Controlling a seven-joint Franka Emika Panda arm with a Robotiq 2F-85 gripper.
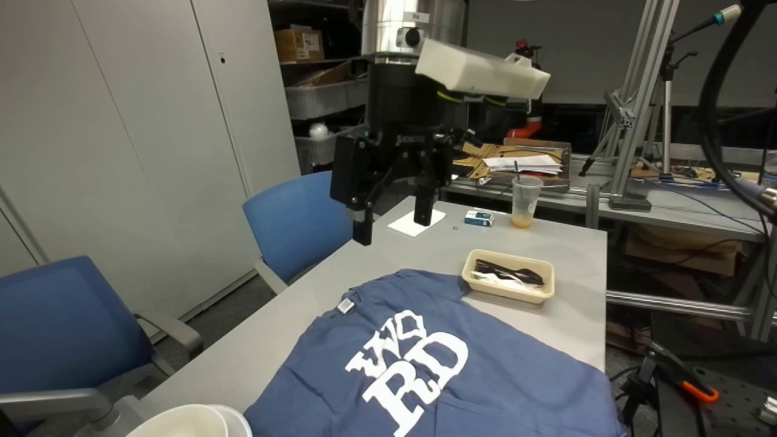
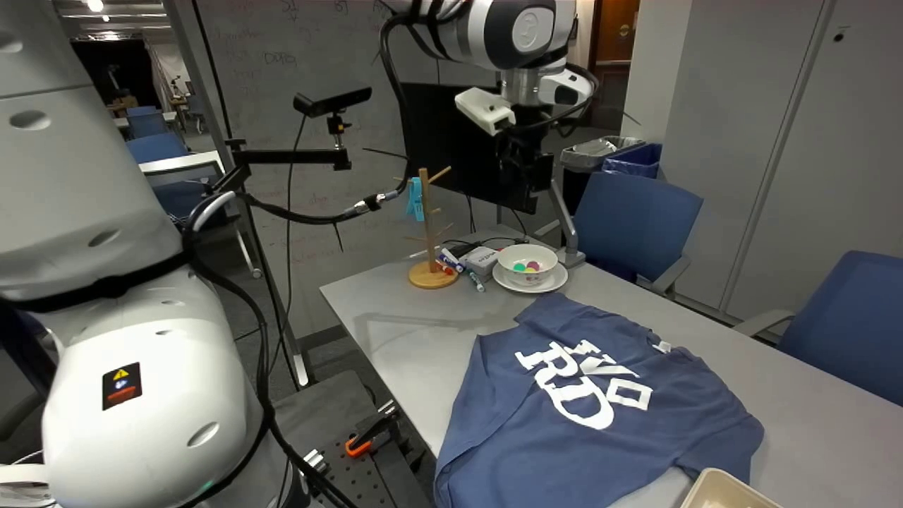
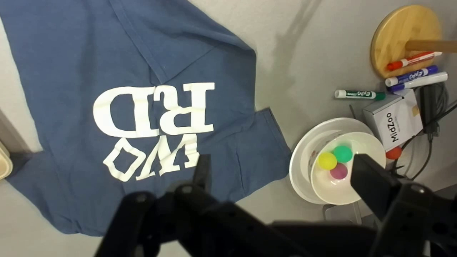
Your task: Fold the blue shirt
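The blue shirt [image 1: 498, 370] lies spread on the table with its white lettering up, and it also shows in an exterior view [image 2: 635, 441] and the wrist view [image 3: 68, 121]. Its collar with a white tag faces the chair side. A flap with a hem is folded over near the "R" in the wrist view. The cloth is creased. My gripper [image 1: 392, 226] is open and empty, well above the table and apart from the shirt. It also shows, less clearly, in an exterior view [image 2: 525, 190]. In the wrist view the jaws [image 3: 282, 162] frame a sleeve and the bowl.
A small beige tray [image 1: 508, 295] with dark and white items adjoins one sleeve. A white bowl with coloured balls [image 2: 528, 264] on a plate [image 2: 557, 281] is close to the other sleeve. Markers, a box [image 3: 394, 121] and a wooden stand [image 2: 432, 275] stand beyond. A cup [image 1: 525, 200] stands farther off.
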